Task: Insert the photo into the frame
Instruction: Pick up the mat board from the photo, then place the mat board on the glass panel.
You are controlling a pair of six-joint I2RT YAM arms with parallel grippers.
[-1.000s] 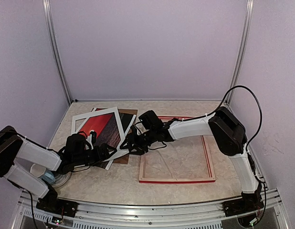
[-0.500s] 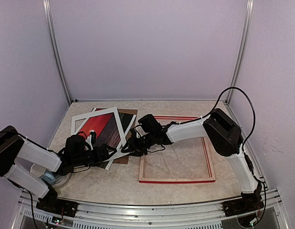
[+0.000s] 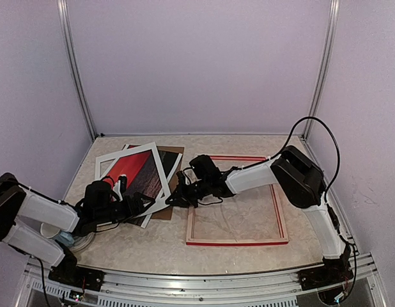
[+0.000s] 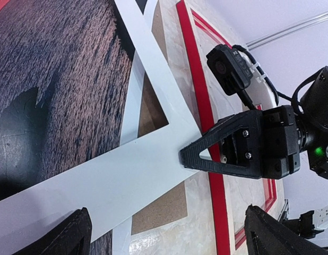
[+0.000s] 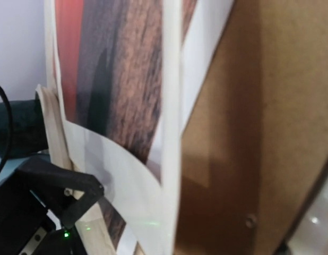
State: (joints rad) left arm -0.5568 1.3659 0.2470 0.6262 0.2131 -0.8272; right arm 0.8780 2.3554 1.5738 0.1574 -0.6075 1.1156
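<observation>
The photo (image 3: 135, 171) lies at the left on a brown board, its red sky and dark sea (image 4: 58, 79) facing up. A wide white border piece (image 3: 124, 153), open in the middle, lies askew on it. My right gripper (image 3: 174, 199) reaches over from the right and is shut on this border's near right corner (image 4: 193, 151). The border sheet curls up there (image 5: 127, 180). My left gripper (image 4: 169, 236) hovers open just to the left of that corner, holding nothing. The red frame (image 3: 236, 242) lies flat to the right, its left rail (image 4: 198, 90) beside the pinched corner.
The brown backing board (image 3: 175, 153) sticks out under the photo toward the frame. A white cup and a bluish round object (image 3: 60, 235) sit under my left arm near the front left. The enclosure walls stand close on all sides.
The right gripper sank a little and shut on the white border's corner. The left arm shifted slightly, its gripper still open.
</observation>
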